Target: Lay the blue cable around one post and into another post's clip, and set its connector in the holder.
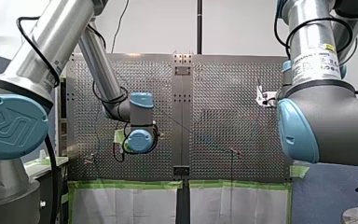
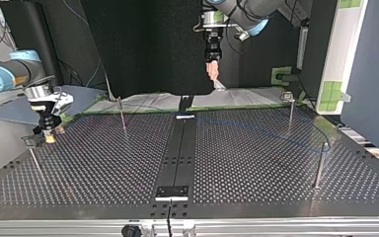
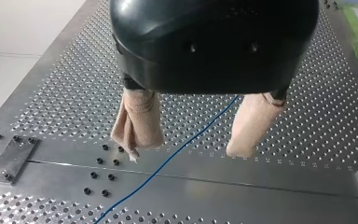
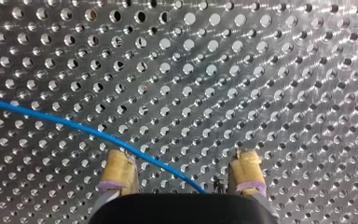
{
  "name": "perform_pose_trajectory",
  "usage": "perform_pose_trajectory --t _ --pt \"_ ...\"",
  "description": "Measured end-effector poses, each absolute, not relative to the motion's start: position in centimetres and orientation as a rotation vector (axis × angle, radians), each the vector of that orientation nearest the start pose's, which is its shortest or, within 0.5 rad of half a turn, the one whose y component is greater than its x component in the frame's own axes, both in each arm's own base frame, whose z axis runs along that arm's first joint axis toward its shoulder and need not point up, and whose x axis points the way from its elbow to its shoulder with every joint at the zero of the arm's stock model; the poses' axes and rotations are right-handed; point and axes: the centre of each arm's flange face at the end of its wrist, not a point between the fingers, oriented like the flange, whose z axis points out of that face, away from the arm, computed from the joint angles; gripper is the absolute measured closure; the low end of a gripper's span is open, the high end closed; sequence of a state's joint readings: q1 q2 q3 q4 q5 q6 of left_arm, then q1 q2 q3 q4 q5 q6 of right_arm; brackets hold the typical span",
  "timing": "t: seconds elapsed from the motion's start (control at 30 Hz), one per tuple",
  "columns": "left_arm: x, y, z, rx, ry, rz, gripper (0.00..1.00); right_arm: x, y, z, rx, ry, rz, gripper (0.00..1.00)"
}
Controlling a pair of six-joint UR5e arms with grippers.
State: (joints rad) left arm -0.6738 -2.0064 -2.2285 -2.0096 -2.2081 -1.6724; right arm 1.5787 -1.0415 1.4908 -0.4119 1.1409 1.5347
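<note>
- Yellow pads (image 4: pixel 118 171) on my right gripper (image 4: pixel 182 173) gape wide, holding nothing; blue cable (image 4: pixel 74 125) runs between them.
- And my left gripper (image 3: pixel 189 148) spread too, empty, above the cable.
- I'd drop straight, pinch squarely.

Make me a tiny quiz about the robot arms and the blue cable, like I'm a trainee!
1. True or false: my left gripper is shut on the blue cable.
2. My right gripper has pads that are: A yellow, B green, C red?
3. Fill in: the table is full of small round ___.
Key: 1 false, it is open, with the cable strung above the table; 2 A; 3 holes.
</note>
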Motion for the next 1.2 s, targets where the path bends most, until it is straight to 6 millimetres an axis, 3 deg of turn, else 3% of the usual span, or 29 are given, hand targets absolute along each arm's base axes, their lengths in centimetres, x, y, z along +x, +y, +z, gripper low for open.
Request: perform_pose_trajectory --t 1.2 --pt "30.3 -33.0 10.2 -0.063 1.549 -0.103 0.0 19.2 -63.9 26.7 1.553 -0.972 1.462 0.0"
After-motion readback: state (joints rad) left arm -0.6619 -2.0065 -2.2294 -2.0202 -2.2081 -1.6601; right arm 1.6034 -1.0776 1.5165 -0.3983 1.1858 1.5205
